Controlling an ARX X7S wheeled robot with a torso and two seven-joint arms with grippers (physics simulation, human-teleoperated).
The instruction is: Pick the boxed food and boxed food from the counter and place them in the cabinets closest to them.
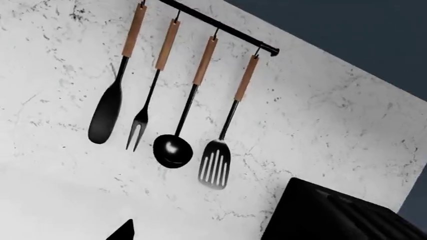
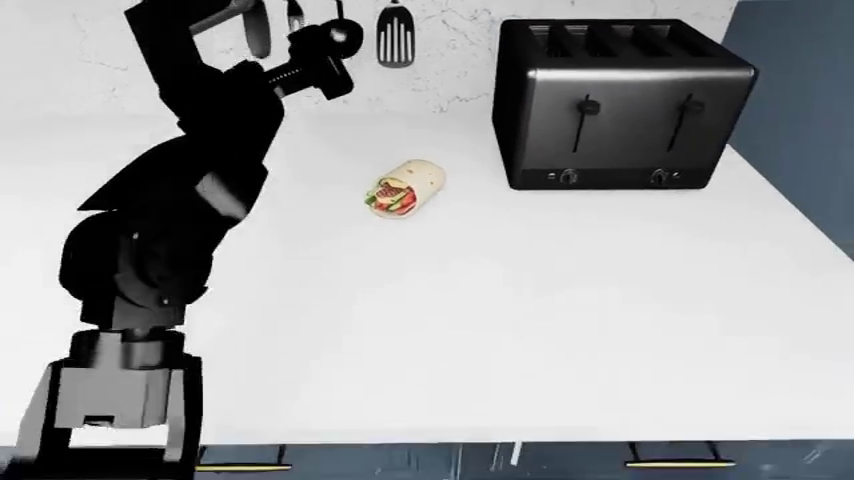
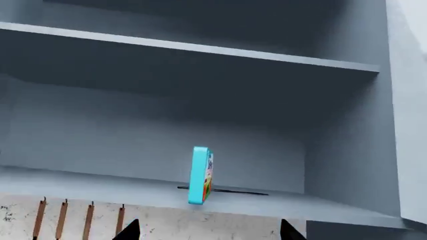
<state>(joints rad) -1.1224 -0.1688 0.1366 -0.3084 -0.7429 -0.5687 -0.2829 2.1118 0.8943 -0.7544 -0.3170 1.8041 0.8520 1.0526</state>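
From the head view, the left arm [image 2: 174, 210] is rising at the left over the counter [image 2: 534, 330], its claw lifted toward the wall, and whether that claw is open or closed I cannot tell. Further right a cut tortilla wrap [image 2: 403, 187] is lying on the white top, and a black toaster [image 2: 617, 100] with 4 slots is standing against the wall beyond it.

The left wrist view is showing what the head view mostly crops: a black rail [image 1: 220, 25] carrying 4 hanging utensils, with the toaster's corner beside them.

Only the right wrist view is looking into the open cabinet [image 3: 347, 150]. 1 boxed food [image 3: 200, 175], a cyan box, is standing upright on edge on the lower shelf. The right claw's 2 dark fingertips [image 3: 130, 231] are sitting spread apart, holding nothing.
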